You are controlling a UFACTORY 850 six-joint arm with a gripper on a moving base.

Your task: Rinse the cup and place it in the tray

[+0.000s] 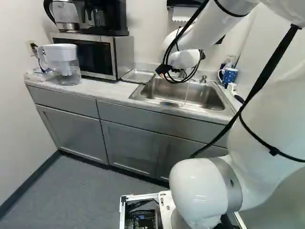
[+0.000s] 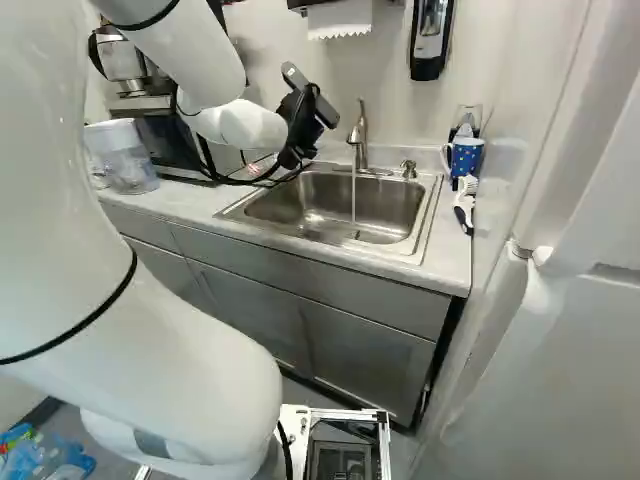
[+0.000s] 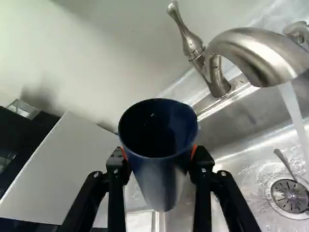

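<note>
**We see the blue cup [image 3: 159,188] gripped beside running water [image 2: 353,195]**

Our white arm [image 1: 267,119] is the largest thing we see, bent high and reaching over the counter [image 1: 107,93]. Under the counter we see grey cabinets [image 1: 133,148]. Set into it is the steel sink [image 2: 390,205], and the microwave [image 1: 116,55] stands on it in the left base view, with the coffee maker [image 1: 109,19] and the kettle [image 1: 65,14] on top. Just beside the microwave we see the clear pitcher [image 1: 66,71]. The metal tray [image 1: 136,76] lies on the counter between the microwave and the sink.

The faucet [image 2: 361,135] rises at the back of the sink, and its stream falls into the basin near the drain [image 3: 289,195]. At the right of the right base view we see a spotted mug [image 2: 466,157] near the sink, with a brush [image 2: 463,205] in front of it.

The wrist view shows us two fingers [image 3: 116,193] closed on the blue cup, their orange pads [image 3: 194,151] pressed to it from opposite sides. We look into its dark mouth, which faces the wrist camera. The cup is near the faucet but apart from the stream. We hold it off the tray.
</note>
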